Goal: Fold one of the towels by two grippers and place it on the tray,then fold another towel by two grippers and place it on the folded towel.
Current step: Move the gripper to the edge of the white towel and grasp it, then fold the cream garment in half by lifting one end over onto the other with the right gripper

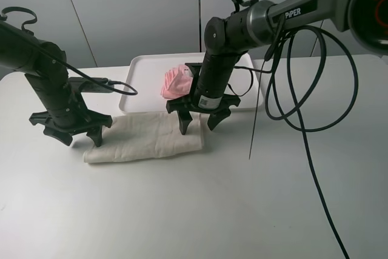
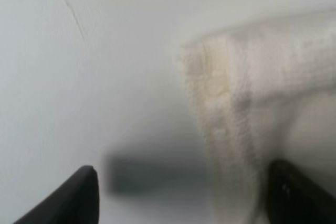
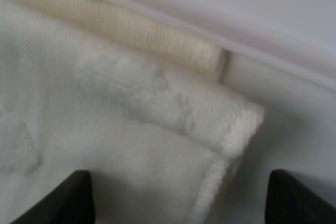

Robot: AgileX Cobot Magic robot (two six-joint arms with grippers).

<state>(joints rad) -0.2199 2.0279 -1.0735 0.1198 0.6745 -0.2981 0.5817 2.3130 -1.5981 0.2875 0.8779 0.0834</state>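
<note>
Fingers: both sets released, grasping nothing. The left black claw-like gripper (image 1: 80, 141) spreads its fingers (image 2: 79, 198) astride the left end of the cream off-white terry-cloth towel (image 1: 145, 137). The right black claw-like gripper (image 1: 199, 127) spreads its own over the right end.
Count: two towels, one tray, two grippers.
Tray: the flat white rectangular plastic tray (image 1: 145, 68) sits at the back of the white counter (image 1: 182, 210) and holds only the pale pink terry-cloth towel (image 1: 174, 83), bunched in a small heap.
Cream towel: lies outside the tray, folded into a long strip flat on the counter, its far edge just beside the tray's front rim.
Hidden: the right arm covers part of the pink towel and the tray's middle.
Unclear: both wrist views are blurred and show the cream towel's edge between the fingertips. Whether any fingertip touches the cloth, I cannot tell.
</note>
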